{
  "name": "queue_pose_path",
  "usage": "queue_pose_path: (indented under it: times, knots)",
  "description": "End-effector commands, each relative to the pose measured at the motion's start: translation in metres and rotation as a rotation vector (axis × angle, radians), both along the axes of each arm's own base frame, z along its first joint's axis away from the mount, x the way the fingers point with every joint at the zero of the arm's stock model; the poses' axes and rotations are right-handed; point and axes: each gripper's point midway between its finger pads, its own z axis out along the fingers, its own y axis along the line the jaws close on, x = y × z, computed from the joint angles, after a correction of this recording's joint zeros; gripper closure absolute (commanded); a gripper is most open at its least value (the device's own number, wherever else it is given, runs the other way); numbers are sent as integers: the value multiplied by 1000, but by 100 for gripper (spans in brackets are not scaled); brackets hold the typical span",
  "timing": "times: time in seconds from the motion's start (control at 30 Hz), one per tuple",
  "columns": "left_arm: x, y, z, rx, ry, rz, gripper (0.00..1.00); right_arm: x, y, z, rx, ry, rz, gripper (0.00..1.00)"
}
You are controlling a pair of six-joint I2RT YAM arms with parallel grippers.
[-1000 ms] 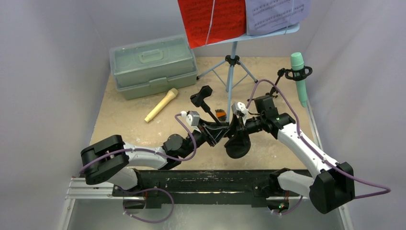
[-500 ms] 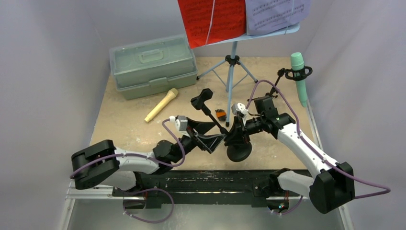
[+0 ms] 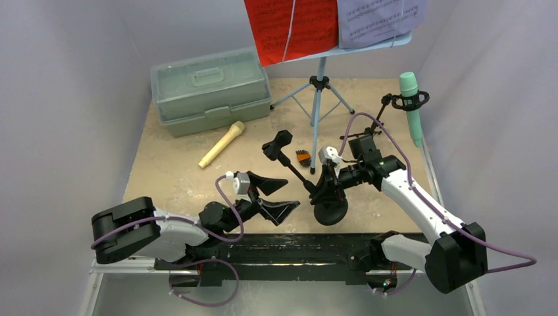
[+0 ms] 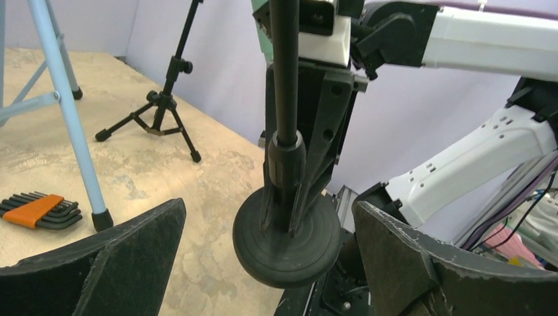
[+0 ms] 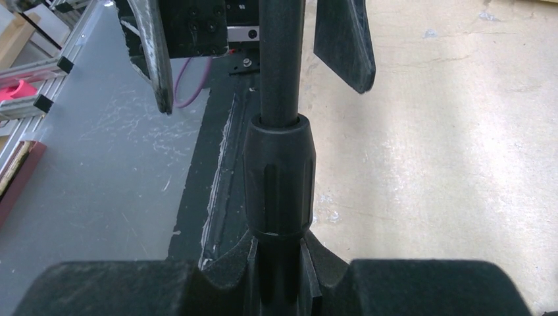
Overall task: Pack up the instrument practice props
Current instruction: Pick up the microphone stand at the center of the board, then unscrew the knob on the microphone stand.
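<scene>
The right gripper (image 3: 327,191) clamps the mic holder (image 4: 287,230) low on its pole, base at the fingertips. It looks rigid and probably bottom-heavy. The left gripper (image 3: 278,195) gapes wide, empty.

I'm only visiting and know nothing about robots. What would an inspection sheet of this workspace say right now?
Surface: tan table, pale blotches.
Job's things: round-base mic holder at front; tan microphone lying flat; teal microphone in ring-top tripod holder; music rack bearing red sheet and purple sheet.
Clutter: hex key set; closed green case.
Grippers: right gripper shut on the round-base holder's pole; left gripper open, holding nothing.
Cables: purple cables loop along both arms.
Surroundings: pale walls; metal rail at the near edge.
</scene>
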Motion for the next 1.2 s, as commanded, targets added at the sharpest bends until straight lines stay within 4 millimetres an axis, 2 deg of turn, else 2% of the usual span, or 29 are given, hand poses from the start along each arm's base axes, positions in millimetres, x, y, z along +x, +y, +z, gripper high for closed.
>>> queue_pose_path:
  times: [0.0, 0.27, 0.6, 0.8, 1.17]
  knots:
    - [-11, 1, 36, -123, -109, -41, 0, -3, 6, 20, 80, -40, 54, 100]
    - [-16, -15, 37, -116, -145, -97, 0, -4, 5, 18, 80, -42, 59, 100]
    - [-8, -29, 39, -106, -183, -81, 2, -5, 5, 17, 86, -39, 65, 100]
    - [-2, -36, 46, -132, -190, -66, 12, -5, 5, 17, 84, -39, 63, 100]
    - [7, -27, 73, -227, -183, -6, 26, -4, 5, 14, 75, -32, 58, 100]
